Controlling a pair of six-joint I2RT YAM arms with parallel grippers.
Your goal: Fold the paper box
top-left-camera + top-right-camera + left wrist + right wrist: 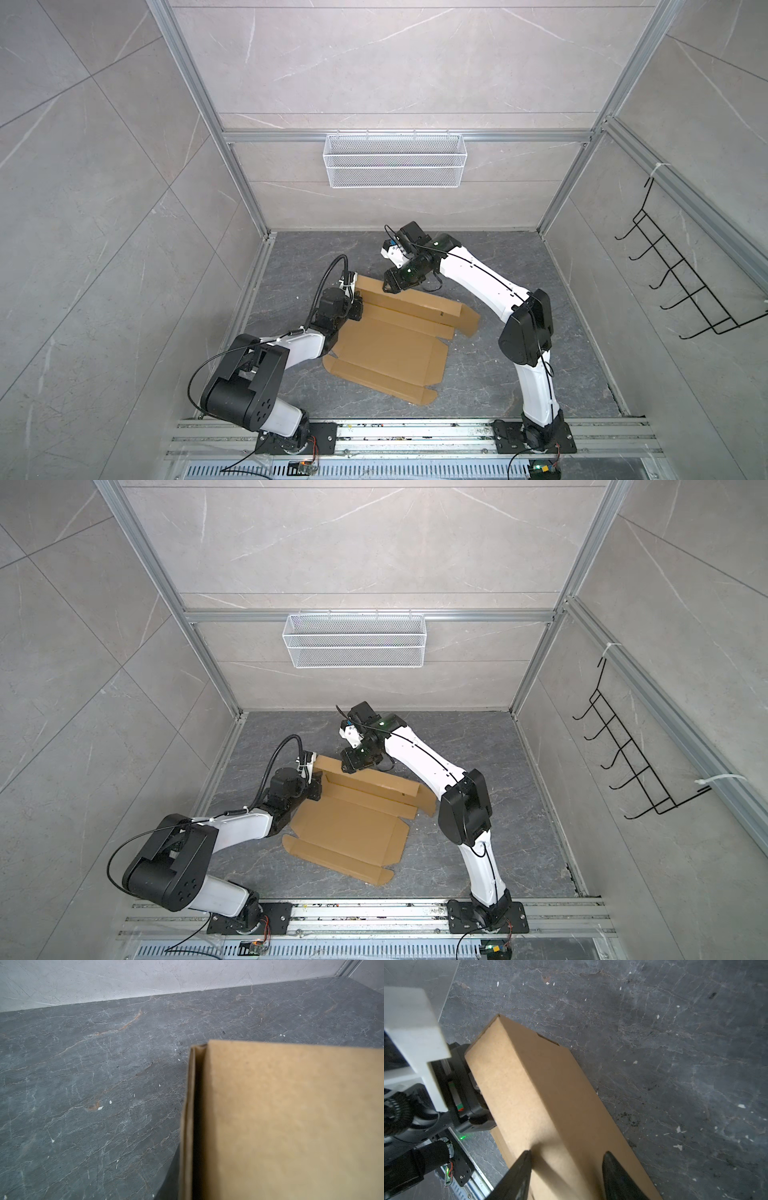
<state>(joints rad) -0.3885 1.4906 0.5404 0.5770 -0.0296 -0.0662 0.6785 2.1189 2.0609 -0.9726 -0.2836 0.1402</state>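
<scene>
The paper box [390,345] [349,829] is a brown cardboard sheet lying flat on the dark stone floor, with its far long strip raised as a wall. My left gripper [356,306] [316,785] sits at the left end of that wall, shut on the cardboard; its fingers are hidden behind it. In the left wrist view a broad cardboard face and its doubled edge [291,1115] show, very close. My right gripper [388,286] [347,766] [568,1159] is open, its two dark fingers spread over the top of the raised strip [539,1095], a little right of the left gripper [481,1095].
A white wire basket [395,160] hangs on the back wall. A black wire rack [681,282] hangs on the right wall. Aluminium rails [415,436] carry both arm bases along the front. Metal frame posts stand at the floor's back corners.
</scene>
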